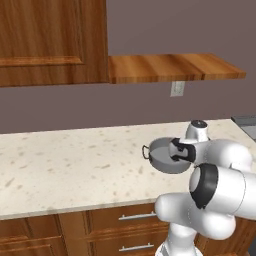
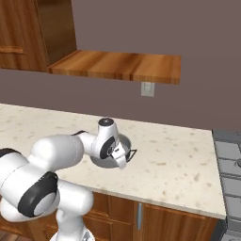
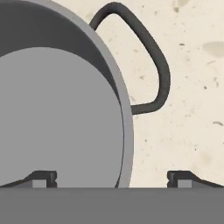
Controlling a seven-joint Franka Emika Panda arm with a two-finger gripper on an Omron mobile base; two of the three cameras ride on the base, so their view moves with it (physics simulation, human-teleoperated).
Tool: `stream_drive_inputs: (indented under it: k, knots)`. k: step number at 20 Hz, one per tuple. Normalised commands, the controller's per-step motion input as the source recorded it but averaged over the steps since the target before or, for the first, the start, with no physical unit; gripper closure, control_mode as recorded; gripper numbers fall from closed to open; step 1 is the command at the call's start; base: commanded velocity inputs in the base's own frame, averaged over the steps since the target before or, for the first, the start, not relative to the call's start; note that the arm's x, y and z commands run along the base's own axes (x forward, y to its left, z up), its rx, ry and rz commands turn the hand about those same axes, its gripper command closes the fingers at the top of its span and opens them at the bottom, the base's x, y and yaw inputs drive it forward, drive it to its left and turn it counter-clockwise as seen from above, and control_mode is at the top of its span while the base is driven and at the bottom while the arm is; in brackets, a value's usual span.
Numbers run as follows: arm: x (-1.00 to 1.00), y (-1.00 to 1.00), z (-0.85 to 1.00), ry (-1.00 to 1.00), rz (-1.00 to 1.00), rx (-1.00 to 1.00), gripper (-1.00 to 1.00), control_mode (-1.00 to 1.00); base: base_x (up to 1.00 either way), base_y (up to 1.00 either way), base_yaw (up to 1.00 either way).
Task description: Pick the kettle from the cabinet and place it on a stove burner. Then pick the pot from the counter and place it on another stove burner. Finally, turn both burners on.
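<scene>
Speckled beige stone counter (image 1: 60,165); round grey metal pot (image 3: 57,109) w/ loop handle; hand (image 3: 111,178) apart astride rim.

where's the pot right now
The pot sits on the counter, below the open shelf board in both base views. In the hand view its rim runs between the tips of the open end effector.

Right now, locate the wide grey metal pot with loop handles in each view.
Left base view: the wide grey metal pot sits right of centre on the beige speckled counter, partly behind the arm.
Right base view: the pot is at centre, mostly behind the hand.
Hand view: the pot fills the left.
Shared landmark: the counter.
</scene>
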Motion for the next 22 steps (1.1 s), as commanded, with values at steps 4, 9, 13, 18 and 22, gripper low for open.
stream_drive_inputs:
  k: [4,9,13,18,22]
  knots:
    - [0.22,0.00,-0.34,0.00,-0.02,0.00,-1.00,-1.00,0.00,0.00,0.00]
    - [0.22,0.00,-0.28,0.00,-0.02,0.00,1.00,-1.00,0.00,0.00,0.00]
    - [0.10,0.00,-0.14,0.00,-0.03,0.00,1.00,-1.00,0.00,0.00,0.00]
    - [0.00,0.00,-0.01,0.00,-0.02,0.00,1.00,-1.00,0.00,0.00,0.00]
    - [-0.04,0.00,0.05,-0.01,-0.01,0.00,1.00,-1.00,0.00,0.00,0.00]
